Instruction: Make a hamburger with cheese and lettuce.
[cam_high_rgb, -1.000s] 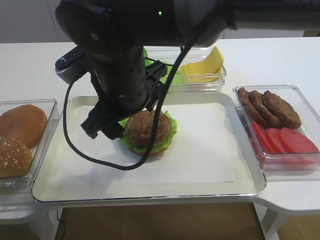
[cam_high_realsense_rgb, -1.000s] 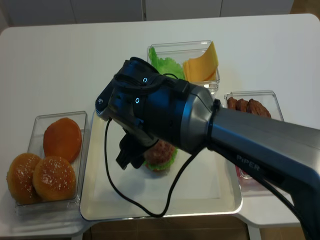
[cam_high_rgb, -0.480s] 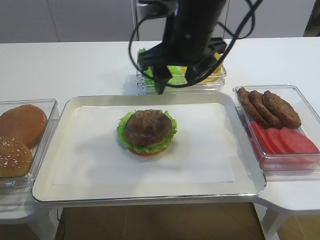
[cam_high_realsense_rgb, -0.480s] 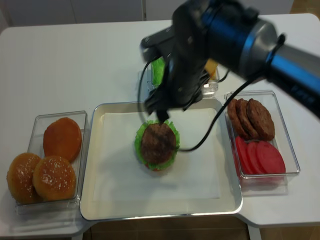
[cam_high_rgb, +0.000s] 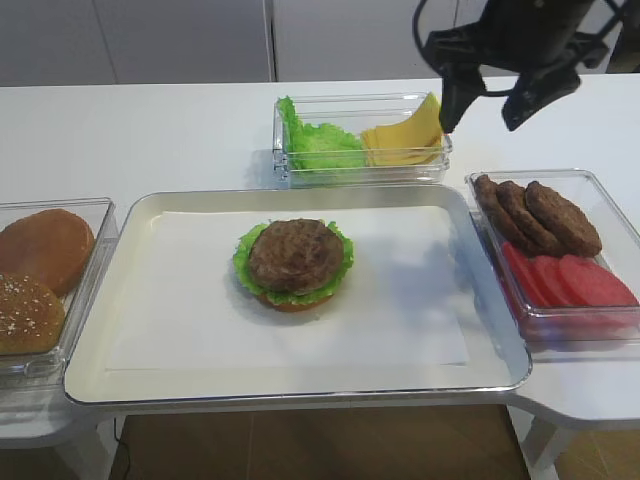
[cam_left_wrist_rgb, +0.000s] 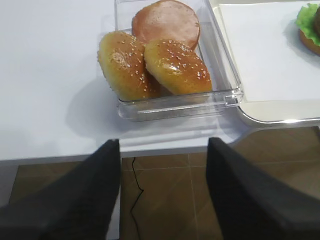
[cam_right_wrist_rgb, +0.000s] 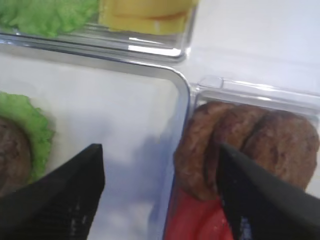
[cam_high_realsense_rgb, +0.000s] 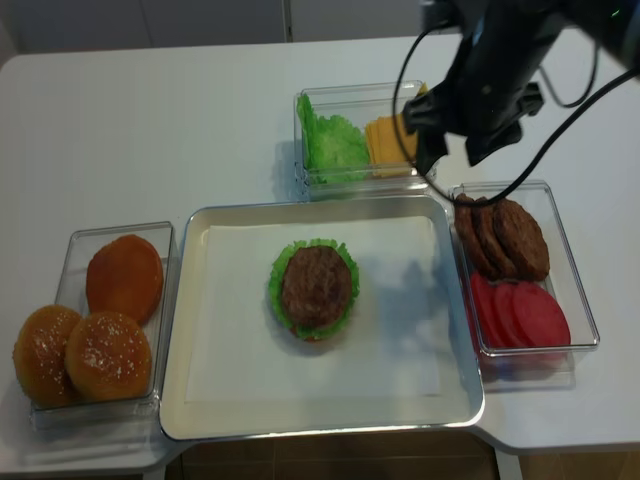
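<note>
Seen from the tray (cam_high_rgb: 150, 385), the silver one lined with white paper: a clear box of bun halves (cam_high_rgb: 40, 250) sits just off its left edge, a clear box of brown patties (cam_high_rgb: 540, 212) and red tomato slices (cam_high_rgb: 565, 280) just off its right edge, and a third clear box beyond its far edge holds frilly lettuce (cam_high_rgb: 318, 145) beside the cheese (cam_high_rgb: 410, 135). Nothing lies over the cheese, pale-yellow slices stacked and leaning up against the box's right end. The hamburger (cam_high_rgb: 295, 262) stands near the middle of the tray, patty on top, green lettuce frilling out all round, tan bun beneath. My right gripper (cam_high_rgb: 495, 100) hangs above the tray's far right corner, jaws spread wide and holding nothing. My left gripper (cam_left_wrist_rgb: 162, 192) hovers off the tray's left side, near the bun box, jaws apart and empty.
</note>
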